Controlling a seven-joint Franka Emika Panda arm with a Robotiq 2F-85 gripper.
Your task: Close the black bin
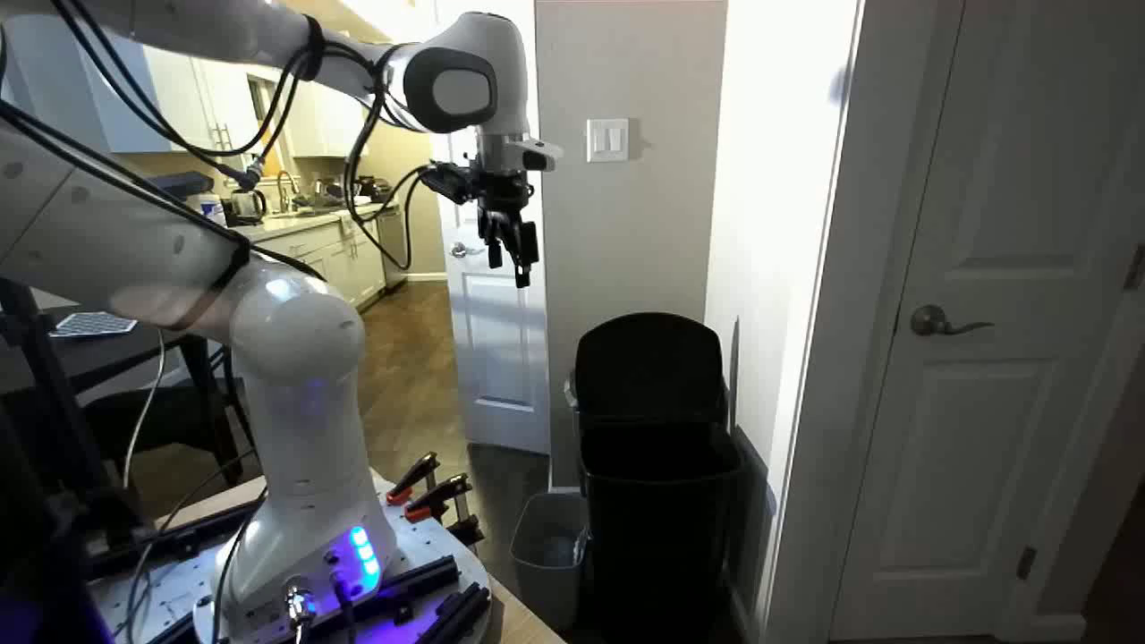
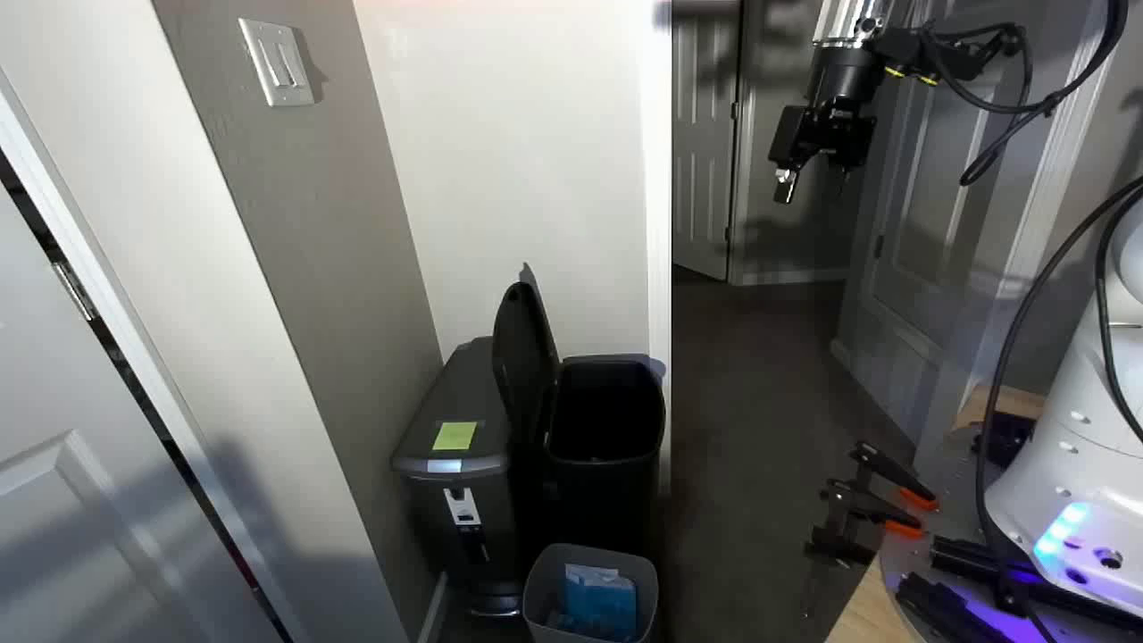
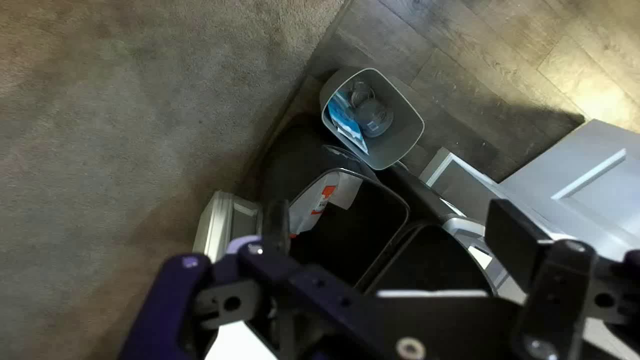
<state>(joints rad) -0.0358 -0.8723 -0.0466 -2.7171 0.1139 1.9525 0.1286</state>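
The tall black bin point(image 1: 662, 537) stands by the wall with its rounded lid point(image 1: 650, 371) hinged up and its mouth open. In an exterior view the bin point(image 2: 594, 509) shows its lid point(image 2: 525, 357) upright at one side of the mouth. The wrist view looks down into the bin point(image 3: 300, 155), with white and orange paper inside and the raised lid point(image 3: 435, 260) beside the mouth. My gripper point(image 1: 513, 266) hangs high above the bin, pointing down, touching nothing. It also shows in an exterior view point(image 2: 814, 186). In the wrist view its fingers point(image 3: 400, 232) are wide apart and empty.
A second dark bin point(image 2: 460, 379) with a shut lid and a green label point(image 2: 455, 436) stands against the raised lid's back side. A small grey wastebasket point(image 3: 400, 147) with rubbish stands in front. Walls and a door point(image 1: 496, 358) are close by. Clamps point(image 1: 438, 492) stick out from the robot's table.
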